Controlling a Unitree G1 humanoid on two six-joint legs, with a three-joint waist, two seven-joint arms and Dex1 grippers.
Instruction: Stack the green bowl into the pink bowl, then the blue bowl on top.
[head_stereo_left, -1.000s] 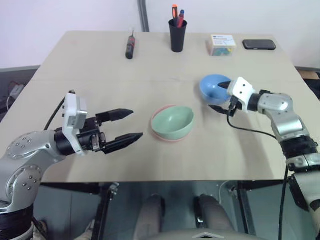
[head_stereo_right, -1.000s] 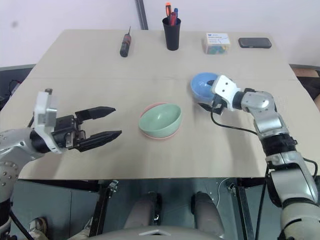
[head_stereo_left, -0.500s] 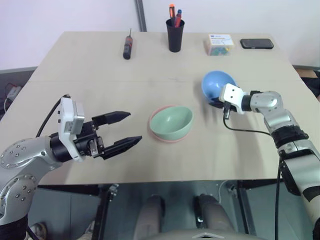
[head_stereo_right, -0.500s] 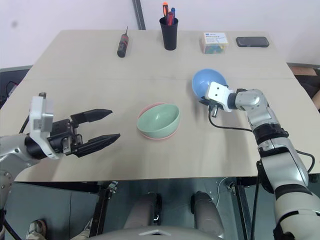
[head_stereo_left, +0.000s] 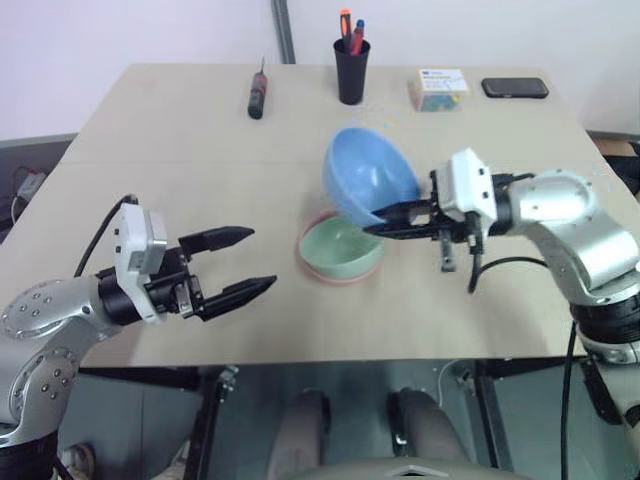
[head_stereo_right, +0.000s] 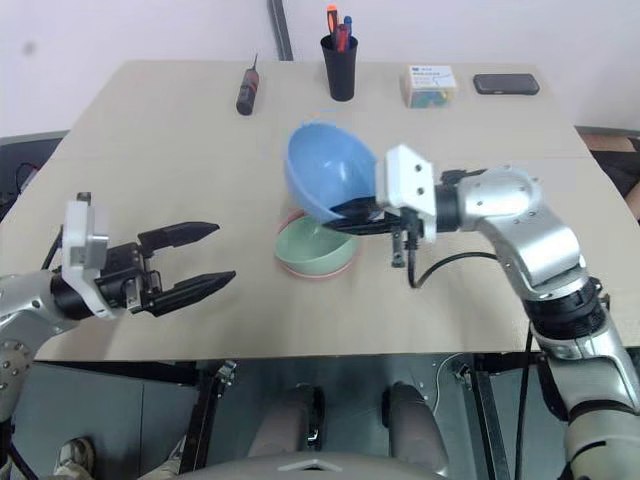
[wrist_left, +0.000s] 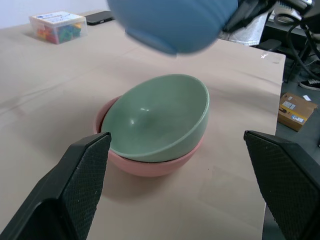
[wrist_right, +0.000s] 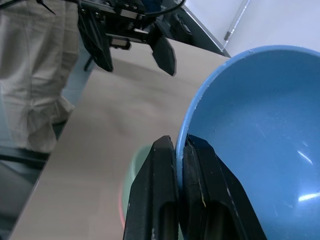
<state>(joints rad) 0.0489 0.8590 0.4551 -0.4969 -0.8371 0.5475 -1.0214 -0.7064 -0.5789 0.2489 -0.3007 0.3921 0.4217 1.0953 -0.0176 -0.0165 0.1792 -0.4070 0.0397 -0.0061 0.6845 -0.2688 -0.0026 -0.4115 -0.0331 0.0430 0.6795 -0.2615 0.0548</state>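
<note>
The right hand (head_stereo_left: 385, 220) is closed on the rim of the blue bowl (head_stereo_left: 368, 176), one finger inside the rim and one outside. It holds this bowl in the air above the worktop (head_stereo_left: 180, 140), over the far side of the other two bowls and not touching them. The blue bowl is strongly tilted, its opening faces up and toward the right arm, and nothing is in it.

Under it, the green bowl (head_stereo_left: 342, 247) sits inside the pink bowl (head_stereo_left: 318, 272) near the middle of the worktop. The green bowl leans a little in the pink one, so the pink rim shows more on one side. The green bowl is empty.

The left hand (head_stereo_left: 240, 262) is wide open and holds nothing; it hangs to the left of the stacked bowls, its fingers pointing toward them.

At the far edge a black cup (head_stereo_left: 352, 70) stands upright with pens in it, and a small clear box (head_stereo_left: 441, 88) has colourful pieces inside
</note>
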